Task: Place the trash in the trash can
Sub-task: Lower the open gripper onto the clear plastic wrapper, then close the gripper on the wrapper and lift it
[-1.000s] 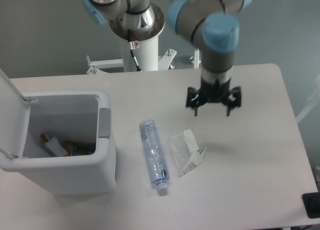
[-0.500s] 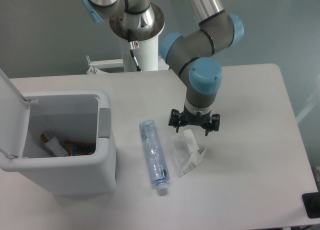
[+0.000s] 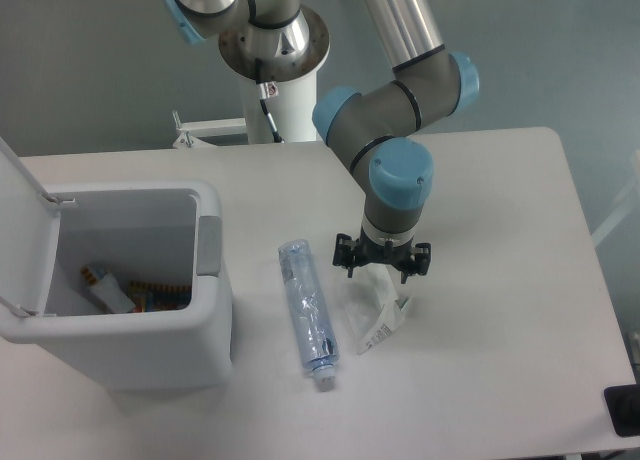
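The gripper [image 3: 381, 270], fingers spread and holding nothing, straddles the wrapper [image 3: 374, 312], right of the bottle [image 3: 308, 312], which lies lengthwise beside the trash can [image 3: 190, 365], cap toward the camera.

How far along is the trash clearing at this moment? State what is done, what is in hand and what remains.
Done: the trash can stands open with some items already inside. In hand: the gripper, open, sits right over the crumpled wrapper, which lies on the table, not yet gripped. Left: bin the wrapper, then the crushed plastic bottle lying beside it.
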You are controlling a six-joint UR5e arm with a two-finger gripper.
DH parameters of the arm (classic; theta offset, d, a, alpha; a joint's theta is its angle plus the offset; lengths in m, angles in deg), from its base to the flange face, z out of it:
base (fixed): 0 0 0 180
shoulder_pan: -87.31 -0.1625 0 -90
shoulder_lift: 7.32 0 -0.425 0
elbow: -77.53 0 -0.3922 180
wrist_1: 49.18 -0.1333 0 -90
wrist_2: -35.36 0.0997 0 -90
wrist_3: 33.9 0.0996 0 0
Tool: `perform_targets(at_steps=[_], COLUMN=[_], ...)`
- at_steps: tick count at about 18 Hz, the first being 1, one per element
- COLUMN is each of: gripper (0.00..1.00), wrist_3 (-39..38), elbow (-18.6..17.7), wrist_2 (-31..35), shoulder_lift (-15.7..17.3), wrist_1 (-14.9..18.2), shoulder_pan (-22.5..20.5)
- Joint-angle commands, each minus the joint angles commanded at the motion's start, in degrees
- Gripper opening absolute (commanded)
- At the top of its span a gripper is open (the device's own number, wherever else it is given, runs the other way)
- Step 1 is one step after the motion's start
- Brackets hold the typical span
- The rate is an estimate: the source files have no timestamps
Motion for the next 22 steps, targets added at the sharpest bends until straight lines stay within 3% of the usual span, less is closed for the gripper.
perform_targets(at_steps=[5,13,17,20,22], gripper=[0.05,0.02,0.02,0.02,0.02], wrist_3=[0.0,0.1,-0.7,-8.3,-15.3], elbow=[0.2,3.7,9.6,14.9,16.0], wrist_2=[2.7,2.2,-1.7,-7.2,-10.5], shoulder_lift=[0.2,2.8,5.0,5.5,6.5], wrist_1=[0.1,0.6,0.6,0.6,0.6], shoulder_pan=[0.0,-2.0,-3.7,-3.9,-3.7])
